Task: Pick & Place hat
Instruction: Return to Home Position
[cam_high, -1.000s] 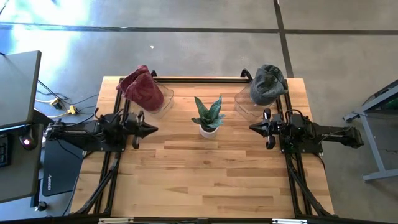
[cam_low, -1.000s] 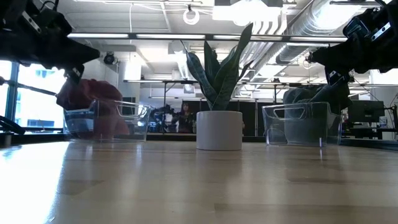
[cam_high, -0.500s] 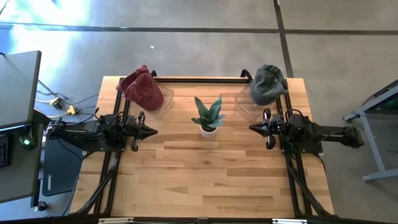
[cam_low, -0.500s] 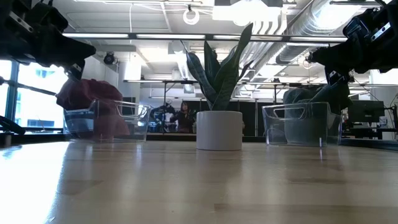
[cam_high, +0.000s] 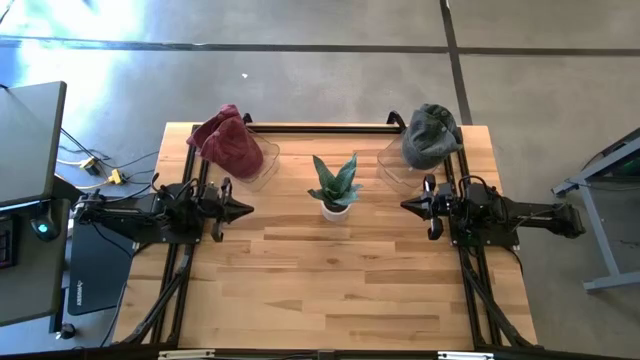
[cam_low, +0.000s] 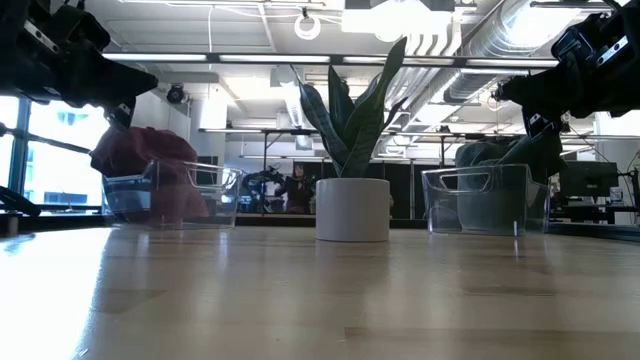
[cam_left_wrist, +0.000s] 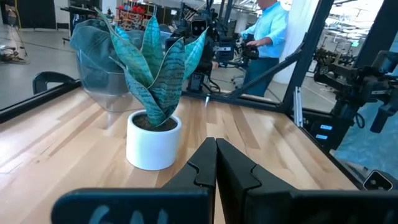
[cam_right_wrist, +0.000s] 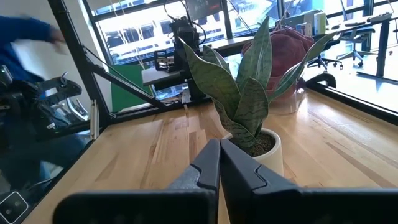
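Observation:
A dark red hat (cam_high: 229, 140) sits on a clear bin (cam_high: 252, 160) at the table's far left; it also shows in the low view (cam_low: 140, 160). A grey-green hat (cam_high: 430, 134) sits on a clear bin (cam_high: 398, 165) at the far right. My left gripper (cam_high: 248, 209) hovers shut and empty near the red hat's bin, pointing toward the plant. My right gripper (cam_high: 405, 206) hovers shut and empty near the grey hat's bin, pointing toward the plant.
A potted snake plant (cam_high: 335, 188) in a white pot stands at the table's middle, between the two grippers. A black rail (cam_high: 320, 128) runs along the far edge. Bare wood lies toward the near edge. A person stands beyond the table in the left wrist view (cam_left_wrist: 267, 37).

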